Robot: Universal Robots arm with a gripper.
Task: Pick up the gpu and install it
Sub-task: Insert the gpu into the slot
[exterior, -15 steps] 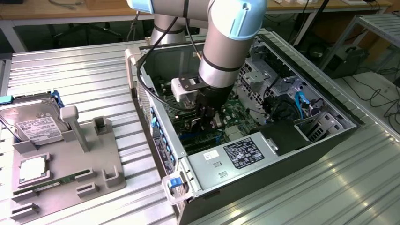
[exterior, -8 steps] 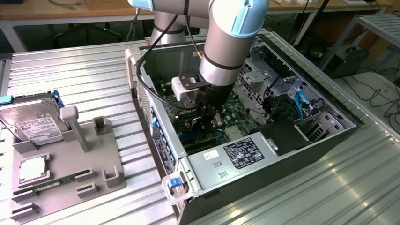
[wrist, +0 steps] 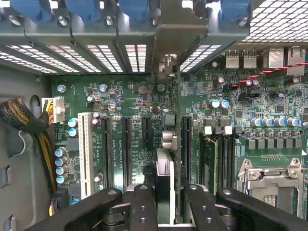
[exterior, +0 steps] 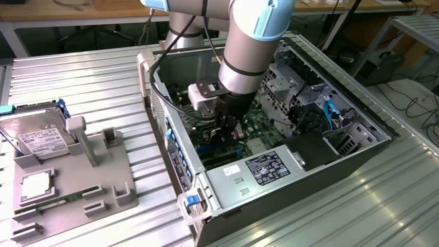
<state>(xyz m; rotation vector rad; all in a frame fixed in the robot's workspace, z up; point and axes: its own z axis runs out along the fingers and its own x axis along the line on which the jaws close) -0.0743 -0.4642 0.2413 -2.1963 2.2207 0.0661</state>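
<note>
Showed the black two-fingered gripper (wrist: 166,204) clenched on the gpu (wrist: 164,166), a thin flat expansion card with a green board and a pale metal bracket, held edge-on inside the open grey steel computer case (exterior: 226,180). Found the card over the green motherboard (wrist: 120,96), near its middle, just beside a long black expansion slot (wrist: 186,144) and with its bracket end toward the perforated rear wall of the case (wrist: 110,53). Could not tell whether the contact edge had entered the slot.

Judged the card light and stiff, yet fragile: best pinched across its bare upper edge, as seen here with the black fingers (wrist: 144,204) flanking the board, clear of components and of the contact edge. Judged bending or skewed pressure the main hazard.

Noted little open room. Placed silver capacitors (wrist: 168,139) touching or just beside the card's line, a braided cable bundle (wrist: 19,118) near one case wall, and a processor socket (wrist: 272,180) toward the other. Left the way open only straight out of the case mouth, with the ribbed metal table (exterior: 89,82) around it.
</note>
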